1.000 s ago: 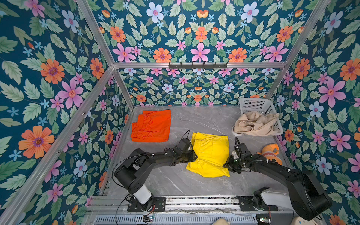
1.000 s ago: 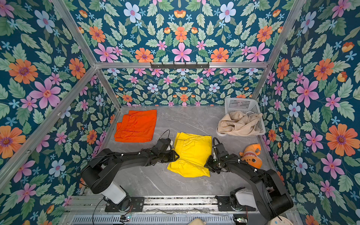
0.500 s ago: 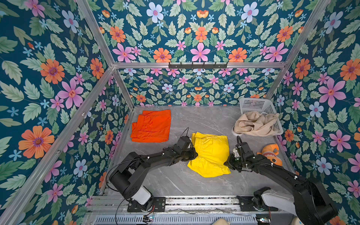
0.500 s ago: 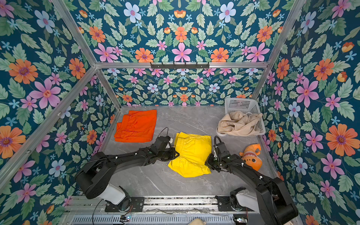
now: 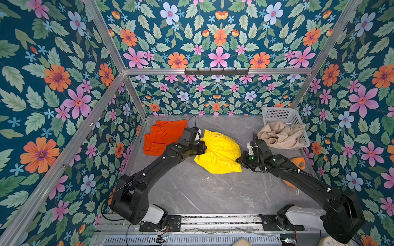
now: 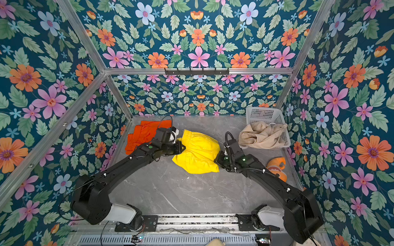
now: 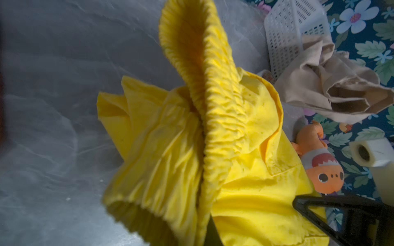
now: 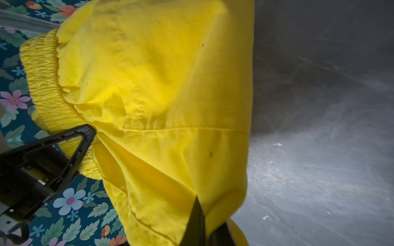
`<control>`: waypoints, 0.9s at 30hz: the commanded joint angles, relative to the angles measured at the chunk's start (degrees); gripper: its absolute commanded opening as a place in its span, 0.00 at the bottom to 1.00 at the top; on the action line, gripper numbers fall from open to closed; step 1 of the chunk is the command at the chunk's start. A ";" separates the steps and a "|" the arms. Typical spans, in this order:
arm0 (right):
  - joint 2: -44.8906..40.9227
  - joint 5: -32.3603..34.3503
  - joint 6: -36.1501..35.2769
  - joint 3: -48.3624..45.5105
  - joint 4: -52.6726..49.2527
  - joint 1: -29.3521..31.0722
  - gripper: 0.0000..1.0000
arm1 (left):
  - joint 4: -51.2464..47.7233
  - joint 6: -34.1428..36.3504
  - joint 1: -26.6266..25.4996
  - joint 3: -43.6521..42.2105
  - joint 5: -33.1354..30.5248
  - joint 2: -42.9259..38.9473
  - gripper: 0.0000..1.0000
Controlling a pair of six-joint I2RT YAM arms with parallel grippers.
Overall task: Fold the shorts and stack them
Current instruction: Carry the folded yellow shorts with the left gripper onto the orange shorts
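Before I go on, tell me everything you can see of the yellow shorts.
The bright yellow shorts look like thin, creased woven fabric, with a gathered elastic waistband and a stitched seam. They sit mid-table, bunched and puffed up rather than folded flat. The left gripper is pinched shut at the waistband end, and the right gripper is shut on the opposite corner. Whether the lower edge rests on the grey marbled table cannot be told.

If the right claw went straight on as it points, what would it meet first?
The yellow shorts that the right claw grips; beyond them probably the table top, though depth is unclear.
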 commanded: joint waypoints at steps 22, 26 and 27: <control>47.55 4.42 -6.27 57.80 8.43 11.05 0.00 | -9.36 26.05 34.43 32.88 1.02 15.38 0.00; 54.75 3.39 -7.70 66.23 9.23 11.83 0.00 | -5.22 25.98 37.86 35.83 4.00 17.92 0.00; 56.40 3.34 -7.89 68.25 9.78 11.91 0.00 | -4.09 26.15 38.39 36.68 4.61 18.75 0.00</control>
